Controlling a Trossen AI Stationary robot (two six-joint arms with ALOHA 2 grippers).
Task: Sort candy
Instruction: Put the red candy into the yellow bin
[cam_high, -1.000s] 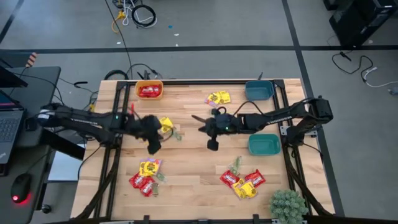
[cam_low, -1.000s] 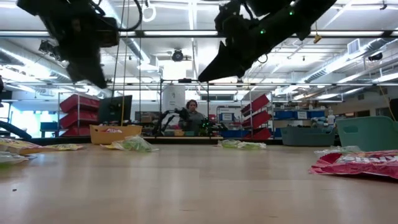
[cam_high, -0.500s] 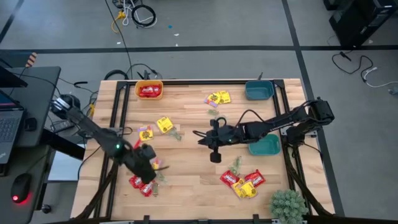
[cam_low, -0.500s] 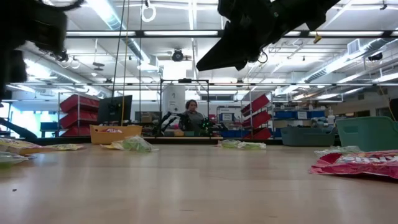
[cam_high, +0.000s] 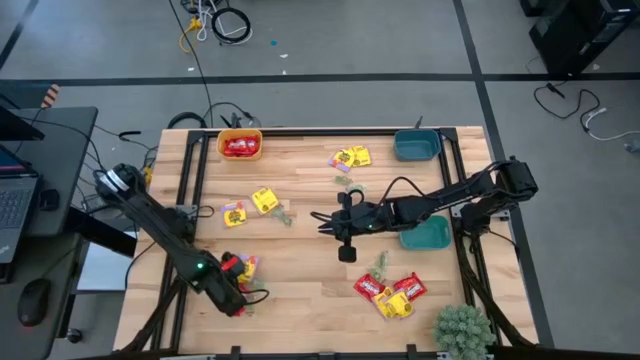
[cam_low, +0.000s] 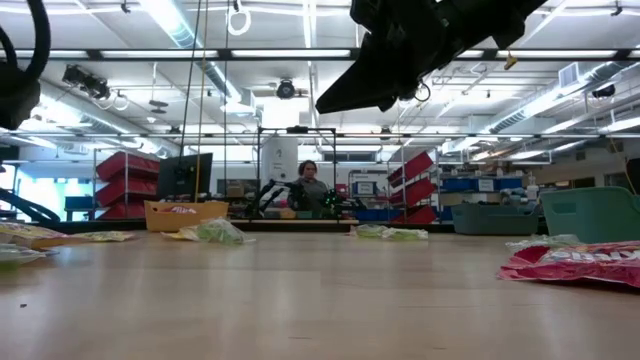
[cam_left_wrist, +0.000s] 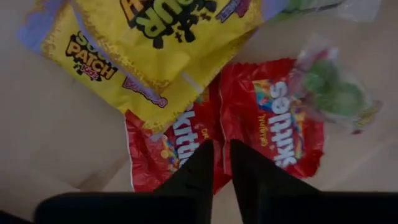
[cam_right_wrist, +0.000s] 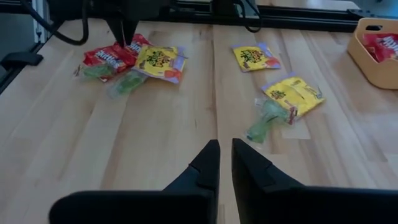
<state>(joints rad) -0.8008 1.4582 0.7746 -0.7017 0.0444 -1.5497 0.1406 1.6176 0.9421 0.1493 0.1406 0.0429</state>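
Step in hand: pickup approach. Left pincer (cam_left_wrist: 222, 163), narrowly parted, nothing gripped, poised over red candy packets (cam_left_wrist: 273, 118) at the table's (cam_high: 300, 280) near-left pile. Next: descent, closure. Right pincer (cam_right_wrist: 225, 163) nearly closed, empty, mid-table.

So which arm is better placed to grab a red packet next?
Probably the left. Its gripper hangs right over the red packets at the table's near-left pile, fingers slightly apart. The right gripper is mid-table with no red packet under it.
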